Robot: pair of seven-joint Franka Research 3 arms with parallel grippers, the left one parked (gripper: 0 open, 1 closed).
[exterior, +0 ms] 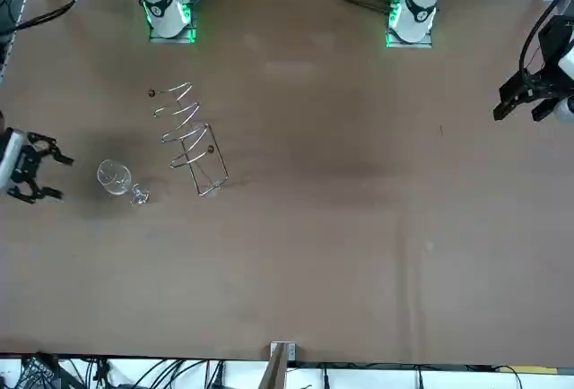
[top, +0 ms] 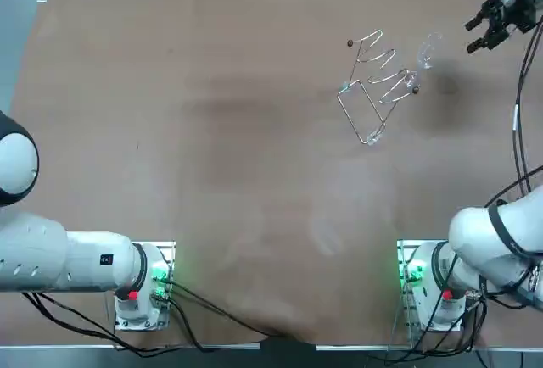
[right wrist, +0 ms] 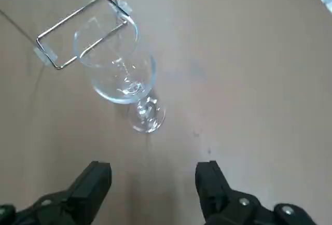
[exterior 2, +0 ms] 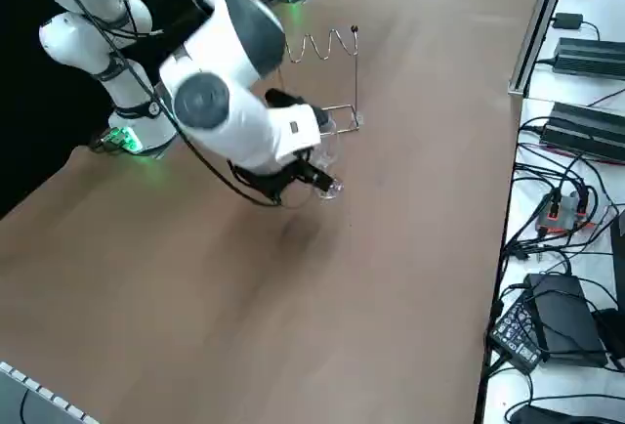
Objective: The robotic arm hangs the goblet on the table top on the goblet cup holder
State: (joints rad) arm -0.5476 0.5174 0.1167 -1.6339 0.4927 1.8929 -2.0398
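A clear glass goblet (top: pixel 428 51) (exterior: pixel 117 179) (right wrist: pixel 122 78) seems to stand upright on the brown table, just beside the wire goblet holder (top: pixel 378 88) (exterior: pixel 190 136) (right wrist: pixel 78 31). The holder has a rectangular base and a wavy top rail (exterior 2: pixel 330 45). My right gripper (top: pixel 475 36) (exterior: pixel 54 175) (right wrist: pixel 153 176) is open, a short way from the goblet on the side away from the holder, with nothing between its fingers. In the right side view the arm's wrist covers part of the goblet (exterior 2: pixel 328 186).
The table edge (exterior 2: pixel 508 102) runs close behind the gripper, with power bricks and cables (exterior 2: pixel 576 141) beyond it. The arm bases (top: pixel 424 287) stand at the near edge.
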